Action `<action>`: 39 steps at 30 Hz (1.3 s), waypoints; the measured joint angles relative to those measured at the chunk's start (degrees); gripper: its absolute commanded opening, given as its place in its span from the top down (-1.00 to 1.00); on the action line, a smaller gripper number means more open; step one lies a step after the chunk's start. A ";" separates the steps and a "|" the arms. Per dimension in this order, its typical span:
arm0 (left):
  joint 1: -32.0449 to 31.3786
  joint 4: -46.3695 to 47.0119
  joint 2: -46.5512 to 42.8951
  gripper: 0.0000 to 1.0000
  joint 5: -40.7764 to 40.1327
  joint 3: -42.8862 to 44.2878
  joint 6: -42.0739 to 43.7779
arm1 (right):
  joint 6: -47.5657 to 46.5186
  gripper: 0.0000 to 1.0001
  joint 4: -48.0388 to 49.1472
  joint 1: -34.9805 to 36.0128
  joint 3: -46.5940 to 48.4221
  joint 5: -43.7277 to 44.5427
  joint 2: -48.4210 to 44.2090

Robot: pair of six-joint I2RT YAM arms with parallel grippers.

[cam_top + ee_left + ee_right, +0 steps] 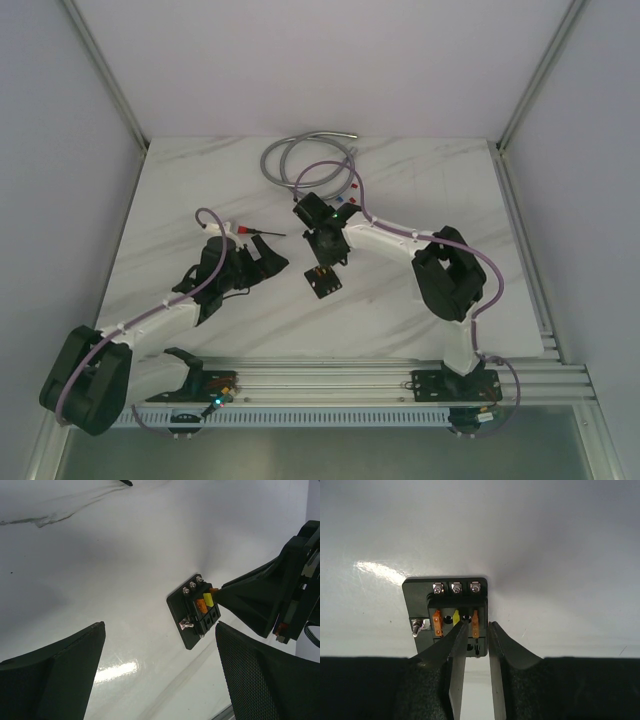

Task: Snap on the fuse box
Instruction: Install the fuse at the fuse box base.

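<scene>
Top external: fuse box (322, 282) lies flat on the marble table (440, 190), near centre, between the 2 arms. Right gripper (323, 262) points down at its far edge. Left gripper (268, 262) sits just to the left, apart from the box. Coiled cable (300, 155) at the far edge.

Left wrist: left gripper (160, 675) fingers spread wide, nothing between them. Fuse box (192, 612) ahead on the table, right gripper (220, 594) tip at its slotted top.

Right wrist: right gripper (477, 626) jaws narrowly apart, tips over the fuse box (445, 612) slots. 1 orange fuse (475, 624) stands between the tips with a gap on each side. 3 screws (456, 587) line the box's far side.
</scene>
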 measured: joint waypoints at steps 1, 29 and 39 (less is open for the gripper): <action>0.00 0.00 -0.20 -1.00 0.00 0.00 -0.02 | 0.00 0.41 0.02 0.00 -0.02 0.00 -0.13; 0.00 0.02 -0.92 -1.00 0.39 0.00 -0.04 | 0.02 0.75 2.08 -0.02 -1.46 -0.96 -1.79; 0.00 0.02 -0.92 -1.00 0.46 0.00 -0.04 | 0.00 0.95 1.92 -0.07 -1.66 -1.05 -1.01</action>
